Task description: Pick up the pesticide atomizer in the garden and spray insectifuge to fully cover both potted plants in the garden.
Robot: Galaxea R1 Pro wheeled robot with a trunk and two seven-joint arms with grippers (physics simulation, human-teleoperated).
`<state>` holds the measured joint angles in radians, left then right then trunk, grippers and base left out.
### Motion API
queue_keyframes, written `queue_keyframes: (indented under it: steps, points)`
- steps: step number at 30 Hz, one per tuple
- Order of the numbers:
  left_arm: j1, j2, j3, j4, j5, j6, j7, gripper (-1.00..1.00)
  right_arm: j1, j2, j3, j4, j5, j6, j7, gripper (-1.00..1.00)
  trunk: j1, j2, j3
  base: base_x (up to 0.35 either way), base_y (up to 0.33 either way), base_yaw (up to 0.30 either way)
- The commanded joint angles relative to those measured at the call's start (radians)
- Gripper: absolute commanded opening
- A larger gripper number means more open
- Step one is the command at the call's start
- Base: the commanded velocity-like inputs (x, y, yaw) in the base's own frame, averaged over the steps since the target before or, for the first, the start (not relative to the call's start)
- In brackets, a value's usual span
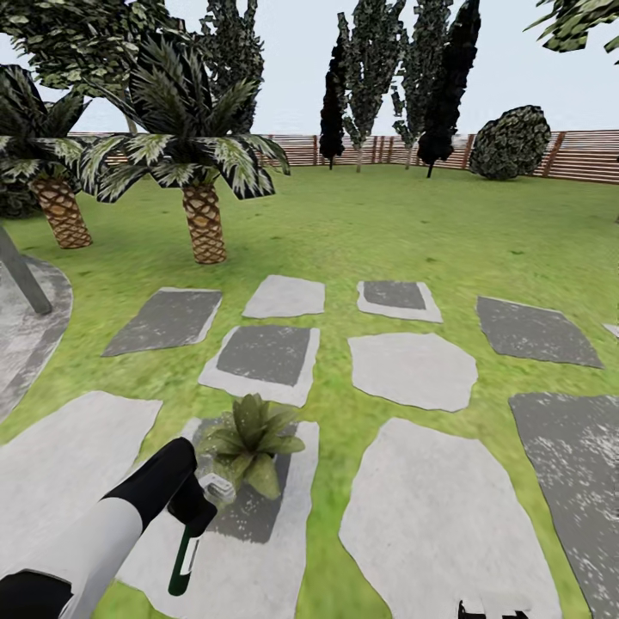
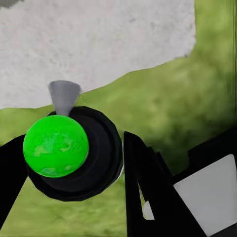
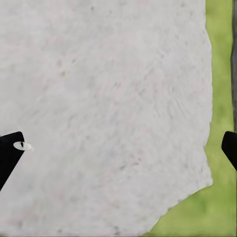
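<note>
Your left gripper point(image 1: 191, 503) pinches the pesticide atomizer point(image 1: 185, 559), its long axis near-vertical, trigger head beside the potted plant point(image 1: 251, 440); the right gripper's fingers point(image 3: 10, 155) are spread.

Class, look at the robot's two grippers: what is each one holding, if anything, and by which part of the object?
The left gripper holds the pesticide atomizer near its trigger head, the green body hanging below. The right gripper is open above a stepping stone, holding nothing.

Two scaly-trunked palms point(image 1: 204, 223) stand on the lawn's left side, near a slanted grey post point(image 1: 24, 275). Tall dark cypresses point(image 1: 447, 86) and a rounded bush point(image 1: 511, 143) line the far edge, under a pale sky point(image 1: 292, 52).
</note>
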<state>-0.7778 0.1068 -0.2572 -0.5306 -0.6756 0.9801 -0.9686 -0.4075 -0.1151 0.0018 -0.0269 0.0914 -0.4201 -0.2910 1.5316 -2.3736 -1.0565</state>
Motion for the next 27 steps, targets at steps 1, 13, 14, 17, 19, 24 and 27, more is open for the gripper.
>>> queue_keyframes:
  steps: [1, 13, 14, 17, 19, 24, 27]
  points:
    - [0.000, 0.001, -0.004, -0.002, -0.009, 0.003, -0.010, -1.00, -0.001, 0.000, 0.000, 0.001, 0.010, 0.000, -0.006, 1.00, -0.001, 0.000, -0.001, -0.230, -0.200, 0.006]
    - [0.001, -0.007, -0.005, 0.000, -0.009, 0.003, -0.009, -1.00, -0.001, 0.000, 0.000, 0.001, 0.010, 0.000, -0.007, 1.00, -0.001, 0.000, -0.001, 0.051, -0.207, 0.182]
    - [0.001, -0.007, -0.005, 0.000, -0.009, 0.003, -0.009, -1.00, -0.001, 0.000, 0.000, 0.001, 0.010, 0.000, -0.006, 1.00, -0.001, 0.000, -0.001, 0.298, -0.097, 0.278]
    - [0.000, -0.008, -0.005, 0.000, -0.009, 0.003, -0.007, -1.00, -0.001, 0.000, 0.000, 0.001, 0.010, 0.000, -0.006, 1.00, -0.001, 0.000, -0.001, 0.312, -0.031, 0.278]
    - [0.001, -0.008, -0.005, 0.000, -0.009, 0.002, -0.007, -1.00, -0.001, 0.000, 0.000, 0.001, 0.010, 0.000, -0.007, 1.00, -0.001, 0.000, -0.001, 0.311, -0.042, 0.278]
    - [0.002, -0.010, -0.005, -0.001, -0.009, 0.000, -0.004, -1.00, -0.001, 0.000, 0.000, 0.001, 0.010, 0.000, -0.006, 1.00, -0.001, 0.000, -0.001, 0.101, -0.221, 0.199]
    - [0.002, -0.009, -0.005, -0.001, -0.009, 0.000, -0.004, -1.00, -0.001, 0.000, 0.000, 0.001, 0.010, 0.000, -0.006, 1.00, -0.001, 0.000, -0.001, 0.005, -0.271, 0.017]
